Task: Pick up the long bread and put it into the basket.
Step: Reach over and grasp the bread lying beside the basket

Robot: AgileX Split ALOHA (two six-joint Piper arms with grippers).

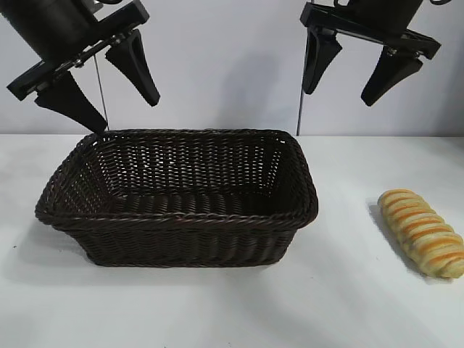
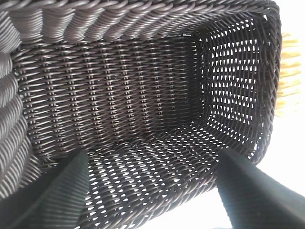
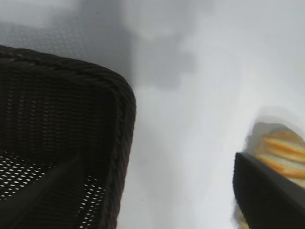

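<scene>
The left hand [image 1: 98, 80] is hanging wide and empty above the left end of the one dark-brown rectangular wicker basket [image 1: 181, 217], which is standing empty on the white tabletop [image 1: 217, 312]. The right hand [image 1: 359, 69] is hovering wide apart, holding nothing. The single pale-yellow, orange-ridged long bread [image 1: 423, 232] is lying right of the basket: approach is under way, and the right hand must next descend over it.
</scene>
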